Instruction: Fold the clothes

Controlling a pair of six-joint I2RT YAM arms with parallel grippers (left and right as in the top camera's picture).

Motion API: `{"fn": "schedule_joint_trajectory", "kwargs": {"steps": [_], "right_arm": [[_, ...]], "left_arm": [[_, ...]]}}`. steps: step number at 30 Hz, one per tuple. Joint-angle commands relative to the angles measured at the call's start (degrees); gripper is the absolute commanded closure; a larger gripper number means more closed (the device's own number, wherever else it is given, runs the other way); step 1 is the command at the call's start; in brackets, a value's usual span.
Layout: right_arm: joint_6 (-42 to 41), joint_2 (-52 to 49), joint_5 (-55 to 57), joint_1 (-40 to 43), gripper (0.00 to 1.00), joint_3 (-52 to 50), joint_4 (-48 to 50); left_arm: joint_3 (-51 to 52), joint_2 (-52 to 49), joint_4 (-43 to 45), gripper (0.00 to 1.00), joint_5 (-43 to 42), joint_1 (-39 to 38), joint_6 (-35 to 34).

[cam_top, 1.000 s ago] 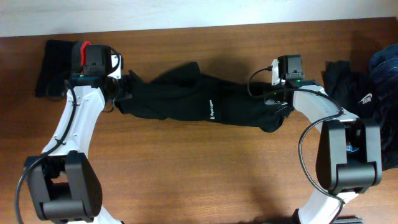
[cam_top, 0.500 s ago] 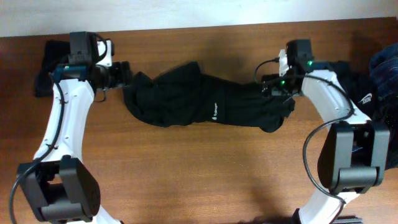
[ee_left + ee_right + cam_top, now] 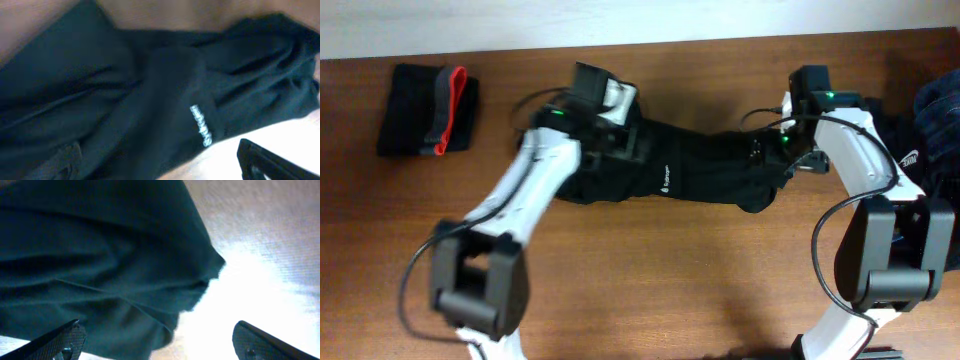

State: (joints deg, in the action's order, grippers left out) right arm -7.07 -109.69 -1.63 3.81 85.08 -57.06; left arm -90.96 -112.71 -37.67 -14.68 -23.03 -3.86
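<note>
Fingers (image 3: 262,159) on our left gripper (image 3: 160,165) spread wide, nothing held. Right gripper (image 3: 160,340) likewise agape, over cloth. Black shirt (image 3: 705,175) lies bunched in a long roll across upper centre of the table (image 3: 670,290), white logo (image 3: 663,180) showing. Folded piece (image 3: 425,110) upper left; unfolded pile (image 3: 920,120) at right edge. Our judgement: before folding, we should pinch single-layer hem corners at either end, lift and draw it flat, and avoid grabbing stacked folds.

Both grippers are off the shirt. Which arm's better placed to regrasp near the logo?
Left. The left gripper hovers open over the black shirt, with the white logo in its wrist view. The right gripper is at the shirt's far end, seeing only its edge.
</note>
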Motion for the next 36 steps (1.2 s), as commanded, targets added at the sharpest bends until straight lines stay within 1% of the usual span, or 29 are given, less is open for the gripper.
{"fn": "schedule_joint_trajectory", "kwargs": {"steps": [1, 3, 6, 10, 11, 12, 14, 16, 17, 19, 20, 21, 22, 24, 28, 30, 34, 36], "right_arm": [[-1.2, 0.46, -0.39, 1.92, 0.01, -0.33, -0.74], [-1.18, 0.46, -1.09, 2.43, 0.01, -0.33, -0.9], [-1.16, 0.46, -1.81, 2.71, 0.01, -0.33, -1.05], [-1.16, 0.46, -1.84, 2.69, 0.01, -0.33, -1.01], [-1.16, 0.46, -1.84, 2.69, 0.01, -0.33, -1.01], [-1.16, 0.46, -1.84, 2.69, 0.01, -0.33, -1.01], [-1.16, 0.46, -1.84, 2.69, 0.01, -0.33, -1.03], [-1.16, 0.46, -1.84, 2.69, 0.01, -0.33, -1.03], [-1.16, 0.46, -1.81, 2.69, 0.02, -0.33, -1.05], [-1.16, 0.46, -1.84, 2.69, 0.01, -0.33, -1.05], [-1.16, 0.46, -1.81, 2.69, 0.01, -0.33, -1.07], [-1.16, 0.46, -1.81, 2.69, 0.01, -0.33, -1.11], [-1.16, 0.46, -1.81, 2.69, 0.01, -0.33, -1.22], [-1.16, 0.46, -1.84, 2.69, 0.01, -0.33, -1.29], [-1.14, 0.48, -1.84, 2.69, 0.0, -0.28, -2.95], [-1.11, 0.63, -1.81, 2.58, 0.05, -0.22, -4.46], [-0.92, 1.05, -1.84, 2.54, 0.06, -0.2, -5.84], [-0.92, 1.33, -1.86, 2.54, 0.05, -0.22, -6.34]], "left_arm": [[0.76, -4.76, 2.67, 0.01, 3.93, -3.21, 1.73], [0.76, -6.69, 4.42, 0.01, 9.2, -4.79, 3.56], [0.76, -8.66, 6.05, 0.01, 16.22, -6.45, 4.15], [0.76, -9.66, 6.43, 0.02, 16.61, -7.1, 5.44], [0.76, -9.66, 6.4, 0.07, 16.63, -7.08, 5.44], [0.76, -9.66, 6.43, 0.2, 16.61, -7.08, 5.44], [0.74, -9.64, 6.69, 0.57, 16.61, -7.08, 5.44], [0.74, -9.64, 6.84, 0.77, 16.61, -7.08, 5.44], [0.74, -9.64, 6.84, 0.8, 16.61, -7.08, 5.44], [0.74, -9.64, 6.84, 0.82, 16.61, -7.08, 5.44], [0.74, -9.64, 6.82, 0.85, 16.61, -7.08, 5.44], [0.74, -9.64, 6.8, 0.94, 16.63, -7.08, 5.44], [0.55, -9.46, 6.34, 1.0, 16.65, -7.02, 5.46], [-0.61, -8.72, 4.04, 1.0, 16.63, -6.73, 5.44], [-5.07, -4.83, -4.98, 1.0, 16.63, -5.86, 5.44], [-7.8, -1.64, -10.75, 1.0, 16.61, -5.2, 5.42], [-11.8, 5.75, -21.07, 1.0, 16.41, -4.48, 5.4], [-12.15, 9.64, -24.55, 1.0, 16.39, -4.5, 4.52]]}}
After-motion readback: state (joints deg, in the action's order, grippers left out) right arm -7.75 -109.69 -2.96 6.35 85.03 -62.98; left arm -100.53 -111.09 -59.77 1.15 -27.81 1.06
